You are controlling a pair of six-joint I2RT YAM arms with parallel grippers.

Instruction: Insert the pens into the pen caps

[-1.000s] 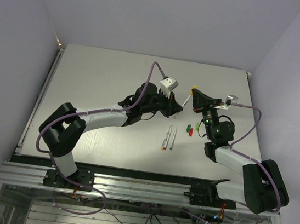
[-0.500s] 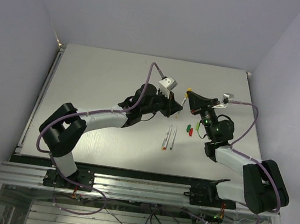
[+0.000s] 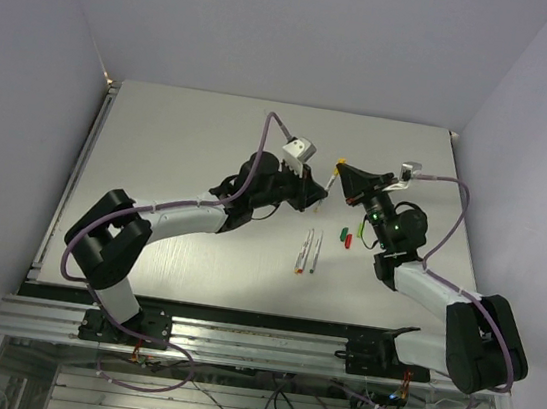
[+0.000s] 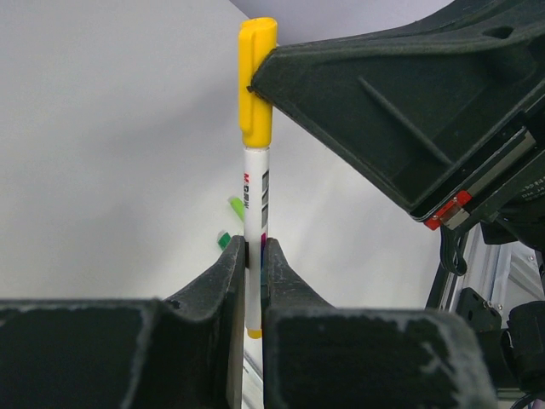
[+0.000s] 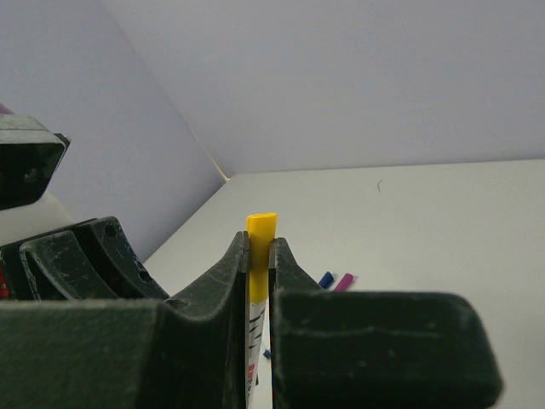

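Observation:
A white pen stands upright in my left gripper, which is shut on its lower barrel. The yellow cap sits on the pen's top end. My right gripper is shut on that yellow cap, with the pen barrel below it. In the top view the two grippers meet above mid-table, left and right, with the pen between them. Three more pens lie side by side on the table.
A green cap and a red cap lie right of the three loose pens. A blue cap and a magenta cap lie on the table beyond the right gripper. A green cap shows behind the held pen.
Both grippers have shifted slightly left and toward the back of the table together, keeping the pen and yellow cap between them. The loose pens and caps have not moved.

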